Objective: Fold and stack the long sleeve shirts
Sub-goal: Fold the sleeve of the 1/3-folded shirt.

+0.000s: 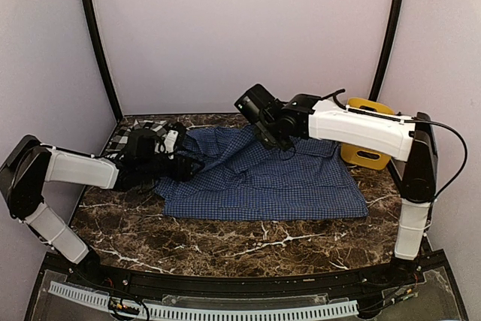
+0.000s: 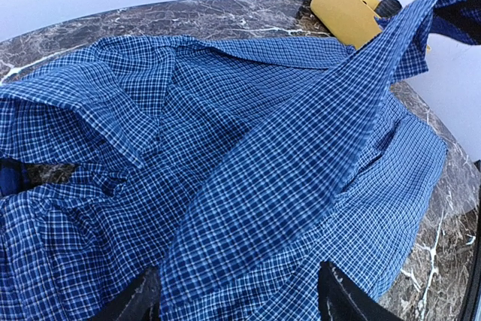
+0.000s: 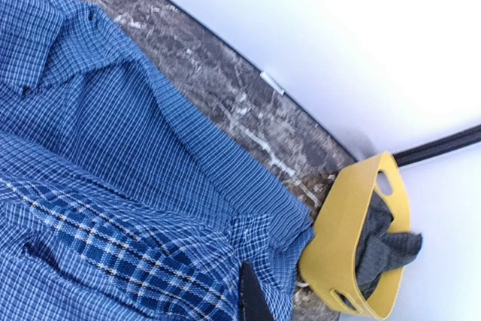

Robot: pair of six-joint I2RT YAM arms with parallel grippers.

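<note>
- The blue shirt (image 1: 263, 182) lies spread across the middle of the table (image 1: 225, 242).
- The right gripper (image 1: 279, 140) is closed, pinching a strip of the blue shirt up off its far side.
- The left gripper (image 1: 192, 167) has its jaws wide apart at the blue shirt's left edge, with cloth between them.
- The plaid shirt (image 1: 150, 127) is bunched in the far left corner.

rumpled blue shirt (image 1: 263, 178) centre, plaid shirt (image 1: 152, 125) far-left

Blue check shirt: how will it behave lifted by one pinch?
Likely floppy: the blue check shirt lies in soft folds, and in the left wrist view a strip drapes up toward the right claw. Probably light: thin, finely creased fabric. It may drag across the table, not lift whole.
</note>
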